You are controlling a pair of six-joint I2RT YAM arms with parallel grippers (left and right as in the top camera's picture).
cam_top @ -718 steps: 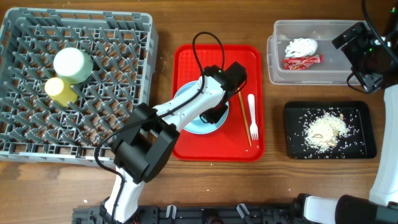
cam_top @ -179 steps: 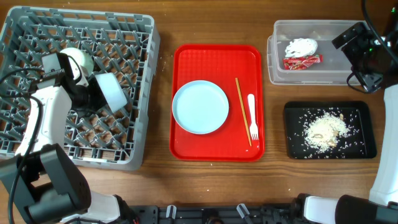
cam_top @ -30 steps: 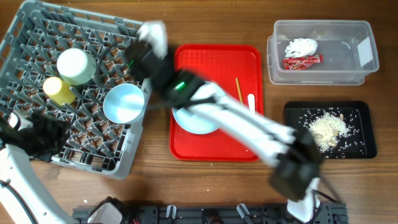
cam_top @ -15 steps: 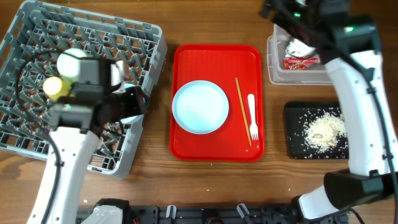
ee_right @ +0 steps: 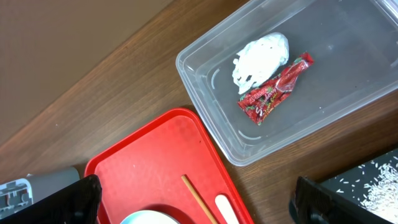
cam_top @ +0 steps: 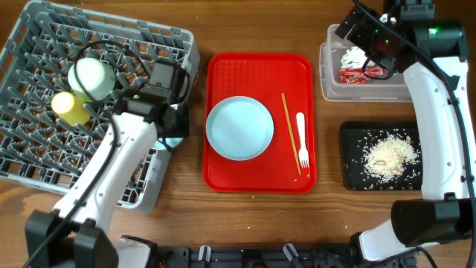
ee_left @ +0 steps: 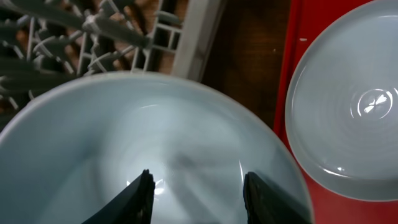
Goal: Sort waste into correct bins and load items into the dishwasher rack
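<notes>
The grey dishwasher rack (cam_top: 44,160) holds an upturned light green bowl (cam_top: 91,78) and a yellow cup (cam_top: 71,109). My left gripper (cam_top: 172,128) (ee_left: 198,180) hovers at the rack's right edge, jaws apart over the inside of the pale blue bowl (ee_left: 93,149) (cam_top: 177,141). The pale blue plate (cam_top: 239,128) (ee_left: 348,118), chopsticks (cam_top: 290,134) (ee_right: 198,198) and white fork (cam_top: 301,141) lie on the red serving tray (cam_top: 260,67). My right gripper (cam_top: 370,36) (ee_right: 199,205) hangs wide open and empty, high over the clear tub (cam_top: 405,88) (ee_right: 205,74), which holds the napkin (ee_right: 261,59) and red wrapper (ee_right: 273,90).
The black tray (cam_top: 435,177) (ee_right: 373,186) with rice scraps (cam_top: 390,156) sits in front of the clear tub. Bare wood shows between the rack and the red tray (ee_right: 149,162). The rack sits skewed on the table, its right corner near the red tray.
The blue bowl, in plain view in the rack a second ago, is now under my left gripper at the rack's right edge. My right arm has swung from the rack side to above the clear tub.
</notes>
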